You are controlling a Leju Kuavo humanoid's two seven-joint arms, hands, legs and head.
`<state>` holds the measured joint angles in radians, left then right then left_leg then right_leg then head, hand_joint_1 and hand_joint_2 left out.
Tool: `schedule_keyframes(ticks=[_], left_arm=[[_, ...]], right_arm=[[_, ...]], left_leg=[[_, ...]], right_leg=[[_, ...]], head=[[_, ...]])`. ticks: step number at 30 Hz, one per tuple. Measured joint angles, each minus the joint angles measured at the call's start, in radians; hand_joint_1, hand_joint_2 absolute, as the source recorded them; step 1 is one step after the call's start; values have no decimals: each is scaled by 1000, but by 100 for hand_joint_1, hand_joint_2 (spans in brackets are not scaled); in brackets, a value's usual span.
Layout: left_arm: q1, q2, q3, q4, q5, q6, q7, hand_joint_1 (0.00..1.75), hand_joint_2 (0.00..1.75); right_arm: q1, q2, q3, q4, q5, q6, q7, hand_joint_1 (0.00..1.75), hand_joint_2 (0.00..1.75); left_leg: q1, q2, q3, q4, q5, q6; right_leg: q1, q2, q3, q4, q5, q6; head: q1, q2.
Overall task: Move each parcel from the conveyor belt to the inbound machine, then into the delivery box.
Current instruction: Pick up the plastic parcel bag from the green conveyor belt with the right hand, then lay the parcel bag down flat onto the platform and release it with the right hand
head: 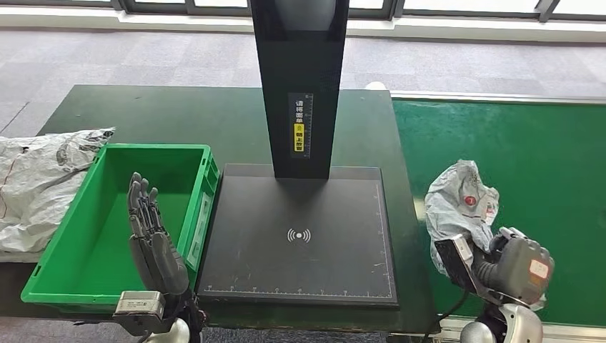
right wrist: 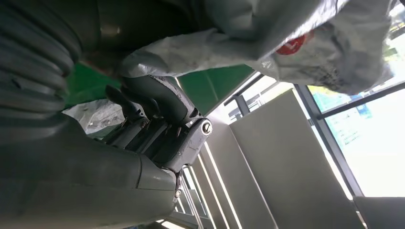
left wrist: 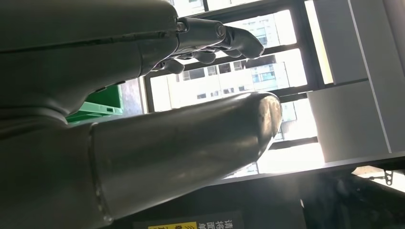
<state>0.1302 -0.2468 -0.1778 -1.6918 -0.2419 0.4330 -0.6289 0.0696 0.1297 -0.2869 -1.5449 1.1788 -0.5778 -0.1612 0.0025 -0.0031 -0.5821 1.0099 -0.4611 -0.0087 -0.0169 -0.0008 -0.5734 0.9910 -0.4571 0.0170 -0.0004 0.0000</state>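
Observation:
A crumpled grey plastic parcel with a red mark is held up by my right hand at the near left edge of the green conveyor belt. In the right wrist view the fingers curl around the parcel. The black inbound machine has a flat scan plate and an upright post in the middle. My left hand stands open with fingers straight up, over the near right wall of the green delivery box. The left wrist view shows its thumb and fingers spread, holding nothing.
A second grey plastic bag lies left of the green box on the dark table. Windows and grey carpet lie beyond the table.

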Motion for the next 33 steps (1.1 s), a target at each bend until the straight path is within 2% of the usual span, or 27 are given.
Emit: schedule_keyframes(ticks=[9, 15, 17, 20, 23, 28, 33], left_arm=[[0, 0, 0, 0, 0, 16, 0, 0, 0], [-12, 0, 0, 3, 0, 35, 6, 0, 0], [-14, 0, 0, 4, 0, 38, 8, 0, 0], [-20, 0, 0, 11, 3, 34, 7, 0, 0], [-45, 0, -4, 32, 10, 17, 4, 0, 0], [-88, 0, -24, 80, 11, 12, 6, 0, 0], [-96, 1, -29, 100, 14, 12, 7, 0, 0]], right_arm=[[13, 4, 0, -34, -52, -69, -49, 175, 175], [2, 27, 0, -56, -119, -116, -137, 175, 175], [-8, 36, 0, -59, -165, -115, -190, 175, 175], [-24, 50, 19, -70, -263, -105, -315, 175, 175], [-55, 67, 134, -79, -324, -45, -409, 175, 175], [-151, 106, 418, -61, -320, -34, -347, 175, 175], [-180, 108, 530, -47, -353, -20, -336, 175, 175]], left_leg=[[0, 0, 0, 0, 0, 0], [0, 0, 0, 0, 0, 0], [0, 0, 0, 0, 0, 0], [0, 0, 0, 0, 0, 0], [0, 3, 0, 0, 1, -1], [1, 2, 1, 0, 3, -3], [1, 2, 0, 0, 3, -3]], right_leg=[[0, 0, 0, 0, 0, 0], [0, 1, 0, 0, 0, 0], [0, 1, 0, 0, 0, 0], [0, 0, 1, 0, 0, 0], [0, 2, 0, 1, 1, -1], [1, 3, -2, 3, 1, -2], [0, 3, -2, 3, 1, -2]], head=[[0, 0], [0, 0], [0, 0], [0, 0], [0, 0], [0, 0], [0, 0]])
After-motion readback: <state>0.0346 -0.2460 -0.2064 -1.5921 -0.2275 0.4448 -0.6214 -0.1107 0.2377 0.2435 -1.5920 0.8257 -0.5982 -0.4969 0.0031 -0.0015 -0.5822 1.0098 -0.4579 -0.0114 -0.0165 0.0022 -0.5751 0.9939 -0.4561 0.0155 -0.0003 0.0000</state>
